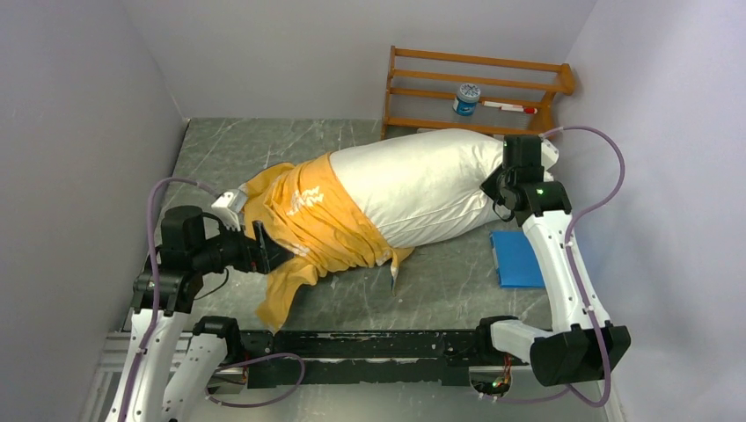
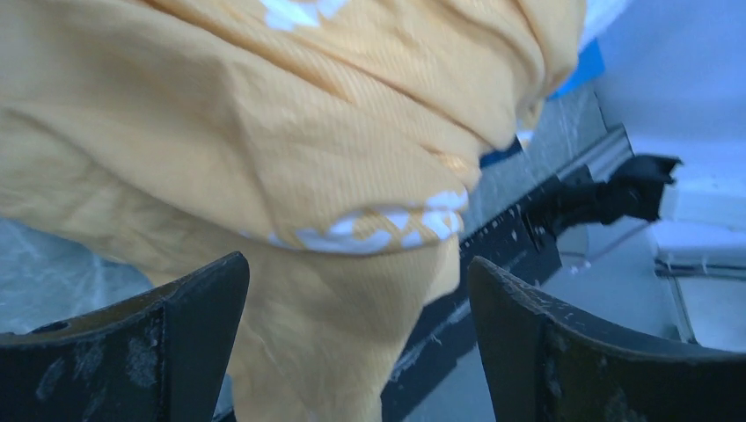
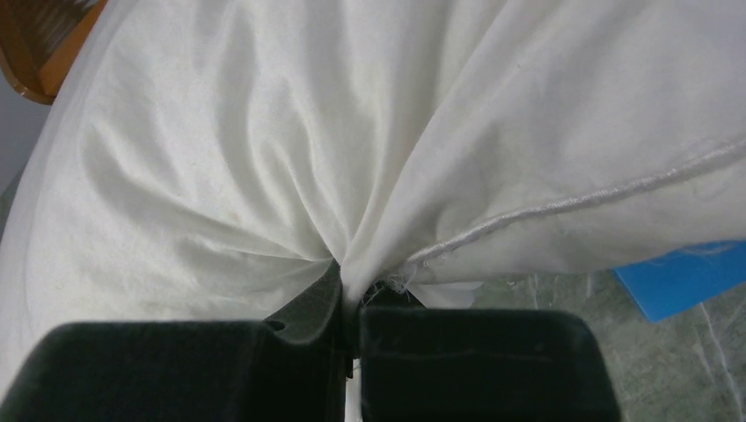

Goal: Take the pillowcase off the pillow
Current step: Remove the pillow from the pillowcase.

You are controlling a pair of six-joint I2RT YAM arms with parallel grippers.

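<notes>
- Pinching a corner of the plump white fabric pillow (image 3: 264,158) near the grey marble table's (image 1: 440,281) right edge: right gripper (image 3: 350,303), clamped; the small bite could slip.
- Left gripper (image 2: 356,290): wide, empty, facing the bunched yellow-orange cloth pillowcase (image 2: 264,132) toward the left edge; may grab pillow too.

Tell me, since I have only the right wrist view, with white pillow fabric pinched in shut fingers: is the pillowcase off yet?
Observer: No. The yellow-orange fabric pillowcase covers the end of the plump white pillow nearest the left arm; the rest is bare.
Operator: Is the left gripper holding the case?
Observer: No. The left gripper is open, with a hanging fold between its jaws.
</notes>
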